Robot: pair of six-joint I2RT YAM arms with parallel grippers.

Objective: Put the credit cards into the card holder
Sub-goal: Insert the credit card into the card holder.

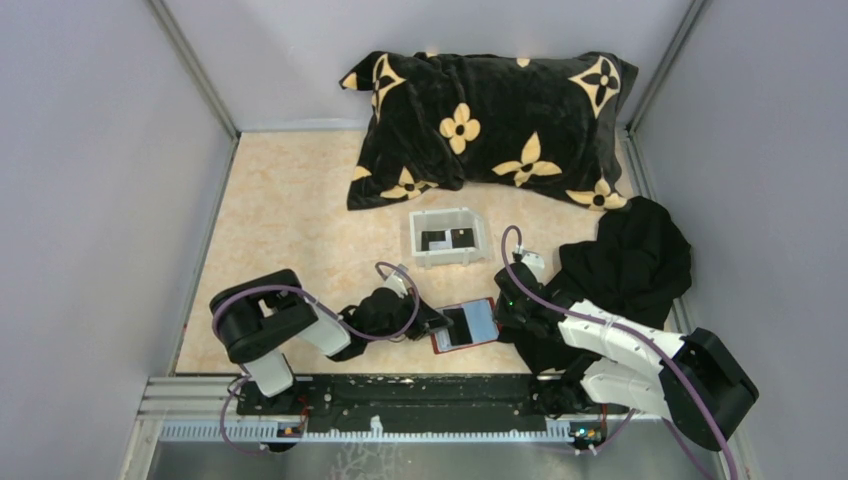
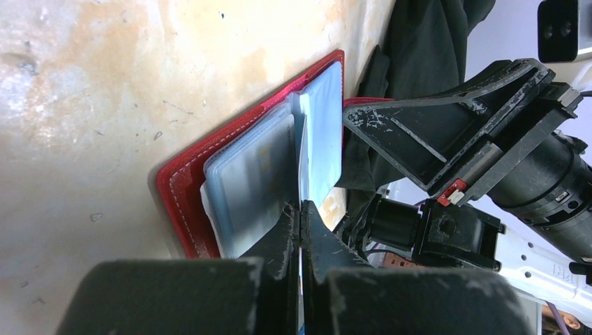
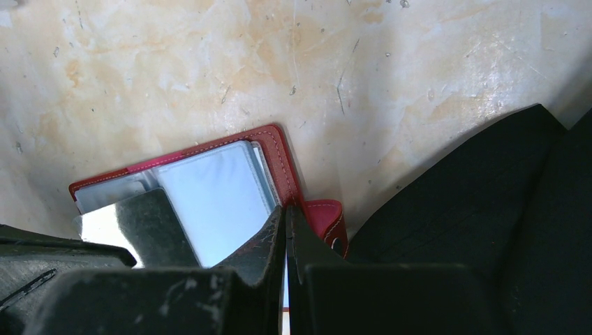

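Broadly, the beige marbled table carried a black pillow with yellow flower shapes along its far edge. A heap of black cloth lay at the right, partly under the right arm. Just in front of the pillow stood a small white tray. Credit cards lay inside it, one of them black with a white band.

Nearer the arms, the red card holder lay open and flat on the table between the two grippers, its right edge just beside the cloth. The left gripper had its jaws pressed together. The edge of a black card, held over the holder, ran into the seam between them. The right gripper was likewise closed tight, its tips at the holder's stitched right edge. Whether it pinched anything there could not be told. The left claw held a card.
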